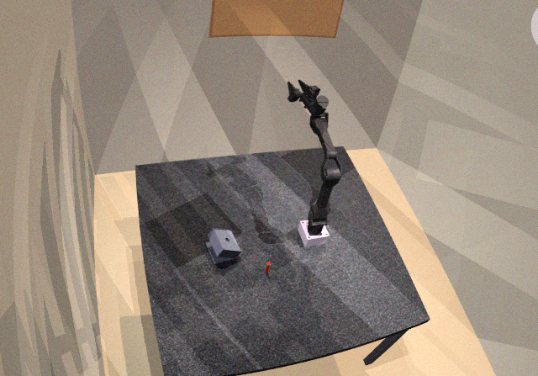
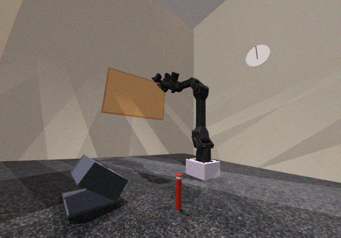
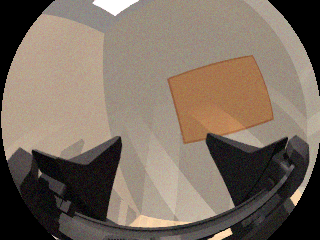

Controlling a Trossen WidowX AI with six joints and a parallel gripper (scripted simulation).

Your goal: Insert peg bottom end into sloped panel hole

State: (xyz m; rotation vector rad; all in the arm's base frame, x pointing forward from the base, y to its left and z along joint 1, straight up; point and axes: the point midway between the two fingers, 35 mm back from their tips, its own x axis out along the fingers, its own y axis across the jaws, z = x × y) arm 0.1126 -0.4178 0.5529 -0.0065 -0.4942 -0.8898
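Observation:
A slim red peg (image 1: 267,267) (image 2: 178,194) with a white band near its top stands upright on the dark table. The grey-blue block with the sloped panel (image 1: 221,239) (image 2: 99,179) sits on a foot to the left of the peg; its face has one small dark hole (image 1: 227,239), seen only in the top view. The hole's depth is hidden. My gripper (image 1: 293,82) (image 3: 166,140) is open and empty, raised high above the table and well away from the peg and the panel. Neither peg nor panel shows in the wrist view.
The arm stands on a white base block (image 1: 313,238) (image 2: 204,170), behind and to the right of the peg. The dark table (image 1: 303,315) has its far edge beyond the peg in the top view. An orange board (image 1: 277,7) (image 2: 133,95) (image 3: 222,100) hangs on the wall.

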